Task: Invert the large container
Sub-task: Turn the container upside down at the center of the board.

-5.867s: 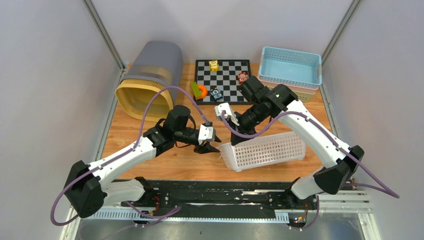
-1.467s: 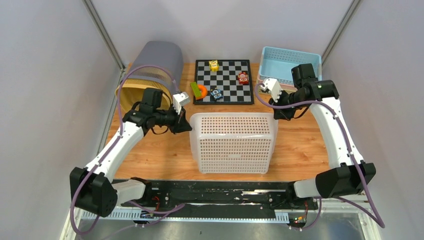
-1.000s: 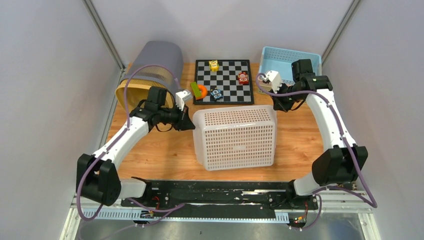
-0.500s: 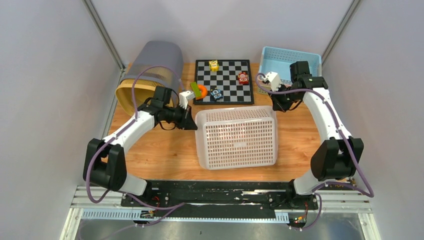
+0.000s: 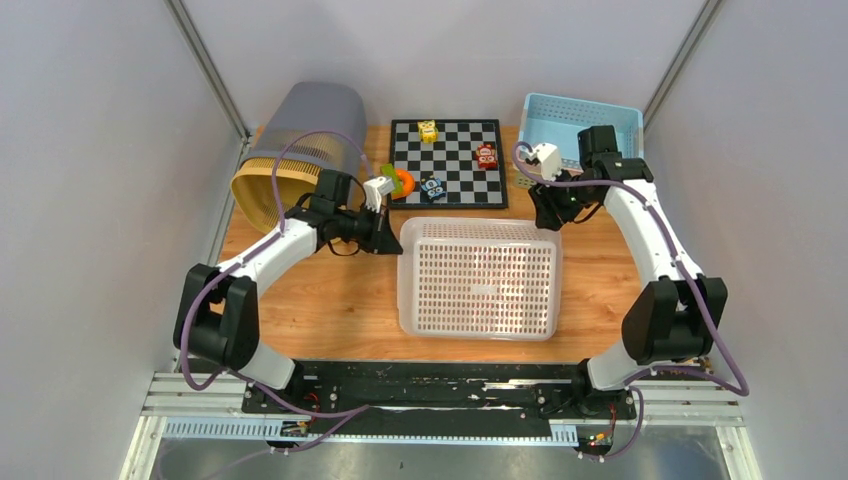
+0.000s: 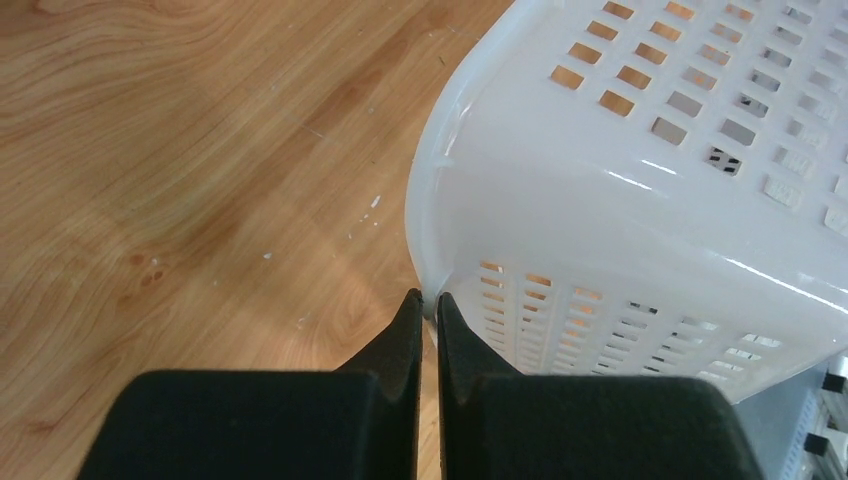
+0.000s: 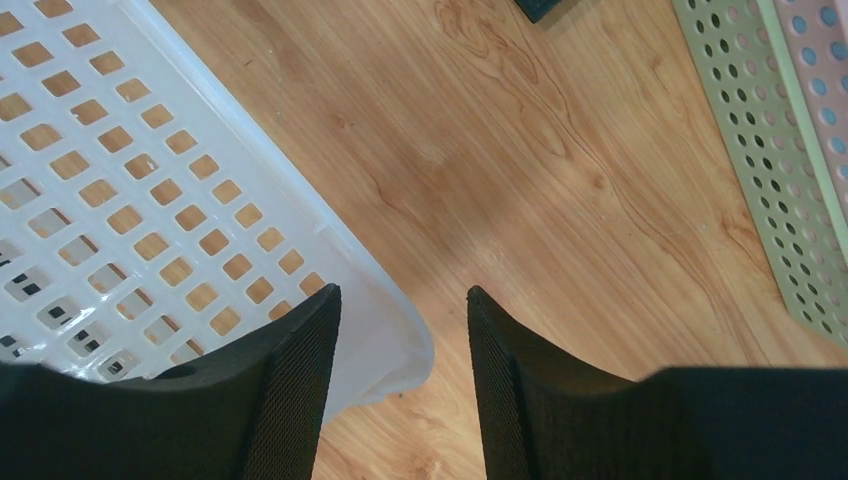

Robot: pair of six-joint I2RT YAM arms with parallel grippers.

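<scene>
The large white perforated basket lies bottom-up on the wooden table, mid-front. My left gripper is at its far left corner. In the left wrist view the jaws are pinched on the thin rim of the basket. My right gripper is at the far right corner. In the right wrist view it is open, with the basket's rounded corner lying loose between the fingers, close to the left finger.
A grey and yellow bin lies on its side at the back left. A chessboard with small toys is at the back middle, with a green block and orange ring beside it. A blue basket stands stacked on others at the back right.
The white basket went from lying on its side to bottom-up, then tipped lower and shifted slightly right. The left gripper followed it right. The right gripper came down to the far right corner.
</scene>
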